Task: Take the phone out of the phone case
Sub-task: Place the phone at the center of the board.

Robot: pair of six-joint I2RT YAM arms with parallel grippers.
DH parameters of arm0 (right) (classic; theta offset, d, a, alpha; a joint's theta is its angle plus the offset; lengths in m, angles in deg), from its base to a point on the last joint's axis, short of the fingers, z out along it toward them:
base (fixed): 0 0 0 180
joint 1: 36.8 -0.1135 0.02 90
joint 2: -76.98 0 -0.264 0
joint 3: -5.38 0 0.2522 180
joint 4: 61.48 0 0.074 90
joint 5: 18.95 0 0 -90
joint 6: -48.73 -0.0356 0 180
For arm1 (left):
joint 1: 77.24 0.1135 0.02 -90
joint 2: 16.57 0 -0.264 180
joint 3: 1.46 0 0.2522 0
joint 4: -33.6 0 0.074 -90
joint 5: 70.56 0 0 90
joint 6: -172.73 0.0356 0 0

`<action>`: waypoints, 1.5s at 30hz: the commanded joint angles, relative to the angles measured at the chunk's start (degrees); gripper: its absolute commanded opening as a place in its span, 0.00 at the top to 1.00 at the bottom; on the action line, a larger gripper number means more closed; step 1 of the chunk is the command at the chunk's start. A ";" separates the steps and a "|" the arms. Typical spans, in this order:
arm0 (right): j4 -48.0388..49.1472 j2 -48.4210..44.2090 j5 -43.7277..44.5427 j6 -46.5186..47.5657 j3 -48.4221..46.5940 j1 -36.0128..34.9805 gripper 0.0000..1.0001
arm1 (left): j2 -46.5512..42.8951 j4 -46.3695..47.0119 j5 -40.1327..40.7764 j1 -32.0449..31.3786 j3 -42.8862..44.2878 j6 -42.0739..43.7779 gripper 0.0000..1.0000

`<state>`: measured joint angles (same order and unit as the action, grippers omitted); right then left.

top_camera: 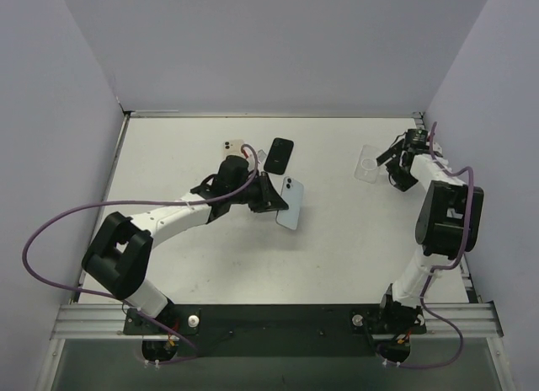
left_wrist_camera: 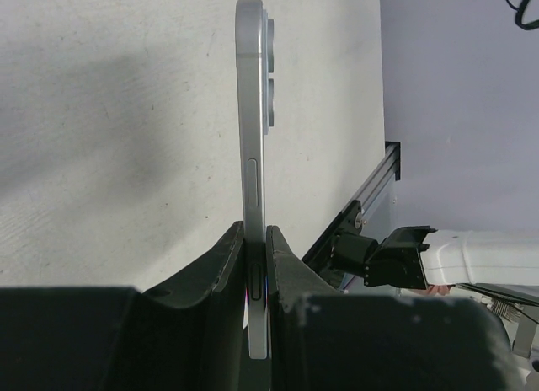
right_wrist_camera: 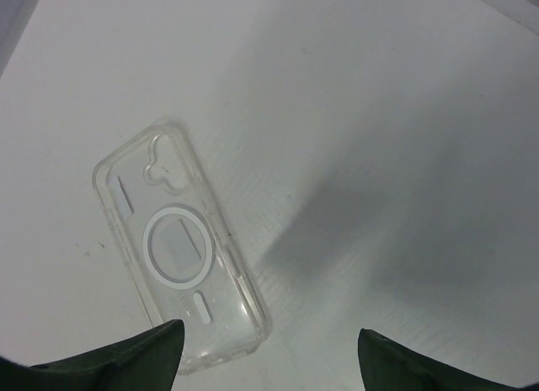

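Overhead, the white table (top_camera: 337, 256) filled the view, with the left arm (top_camera: 160, 222) stretched toward its middle and the right arm (top_camera: 442, 218) folded up along the right-hand side. The left gripper (top_camera: 274, 199) was clamped on the phone (top_camera: 290, 210), a pale blue handset held tilted. Its wrist camera showed the handset edge-on, with a silver side rail and two raised lenses at the far end, and the near end buried between the black fingers (left_wrist_camera: 210, 281). The phone case (top_camera: 368, 164) was clear, with a white ring and a lens cutout in its back. It lay flat and empty toward the table's far right, well apart from the phone. The right gripper (right_wrist_camera: 269, 349) hovered over the case's end, jaws spread apart and only their tips in frame. Beyond the left gripper lay a black phone (top_camera: 280, 155) and a cream phone (top_camera: 233, 147), any markings too small to read.
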<state>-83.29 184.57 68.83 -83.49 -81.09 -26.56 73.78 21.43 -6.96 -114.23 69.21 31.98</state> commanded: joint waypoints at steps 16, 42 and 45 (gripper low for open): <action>-4.77 -10.31 6.97 5.83 4.52 -23.84 0.22 | -5.09 21.35 -2.70 4.21 -25.96 -7.26 1.00; -27.97 30.56 10.74 2.31 -54.81 -40.74 0.00 | -19.94 -11.68 15.93 5.70 -20.96 2.75 0.08; -29.12 34.08 12.41 2.67 -59.64 -41.62 0.00 | -24.07 -14.94 16.98 6.67 -20.26 3.36 0.06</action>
<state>-106.33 215.93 77.97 -80.62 -134.35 -67.30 54.87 12.05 7.23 -108.83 45.82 33.62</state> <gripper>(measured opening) 0.997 0.928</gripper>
